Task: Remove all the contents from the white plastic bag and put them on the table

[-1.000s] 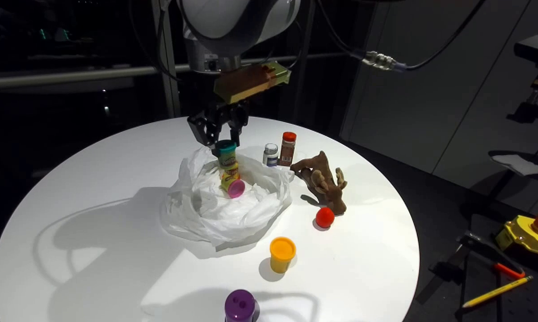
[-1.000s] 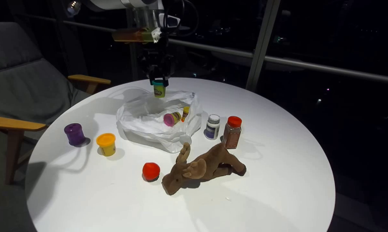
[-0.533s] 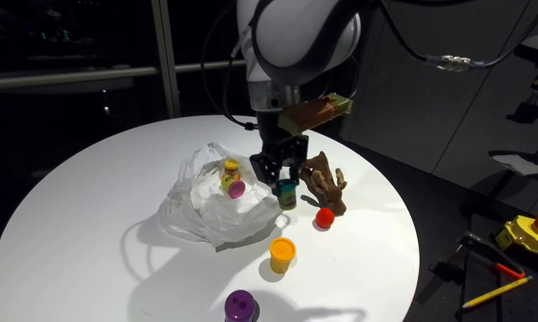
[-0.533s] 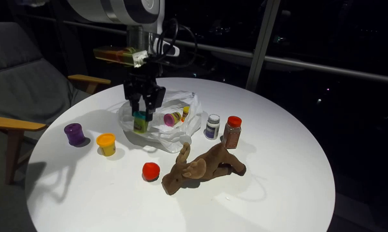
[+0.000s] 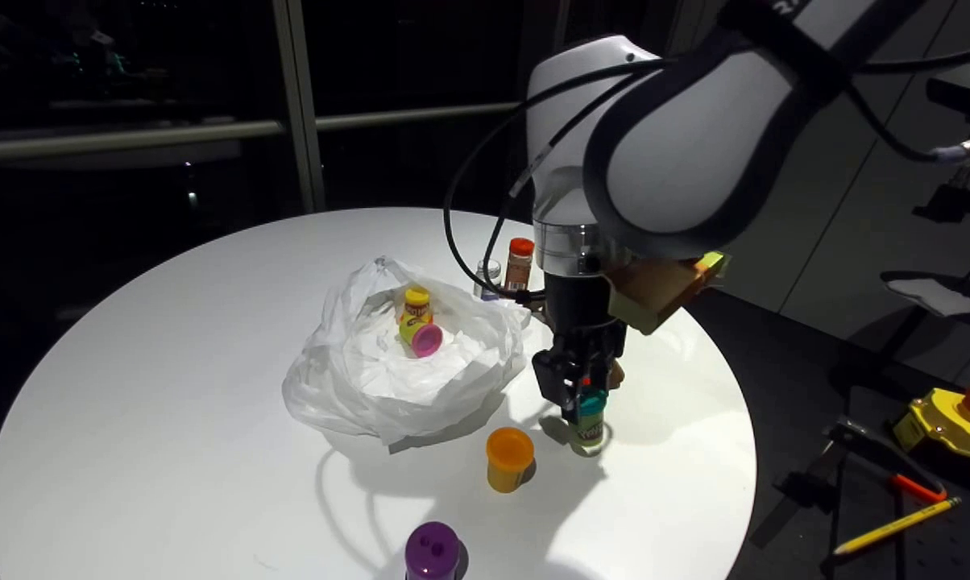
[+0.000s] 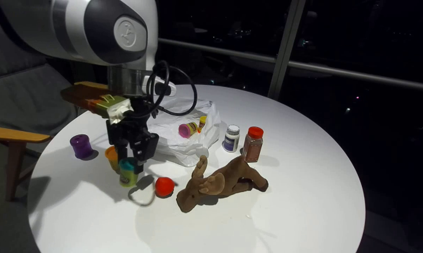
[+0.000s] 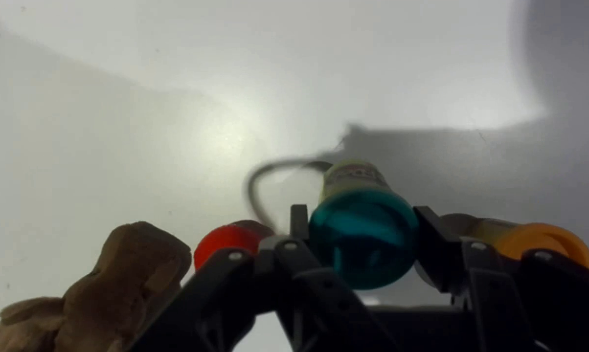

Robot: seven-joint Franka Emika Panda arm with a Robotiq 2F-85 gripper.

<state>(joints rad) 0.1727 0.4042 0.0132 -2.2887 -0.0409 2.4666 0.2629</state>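
- Displaying one white plastic bag (image 6: 183,151), open-mouthed, on the far half of the white table (image 6: 303,186) in an exterior view.
- Holding, inside, one pink-lidded tub (image 6: 187,130) tipped on its side and, just right, one yellow-lidded tub (image 6: 202,123) standing upright.
- Clamping one teal-lidded tub (image 6: 128,178), well out of the bag, between the fingers of the gripper (image 7: 365,234); leaving contact with the table unclear.
- Showing one orange-lidded tub (image 6: 111,157) just left of the held tub, one purple tub (image 6: 80,146) farther left.
- Setting out, to the right, one red round item (image 6: 164,186) just beside the snout of a brown plush moose (image 6: 227,181).
- Including, beyond the moose, one white jar (image 6: 231,140) beside one red-capped jar (image 6: 253,146).
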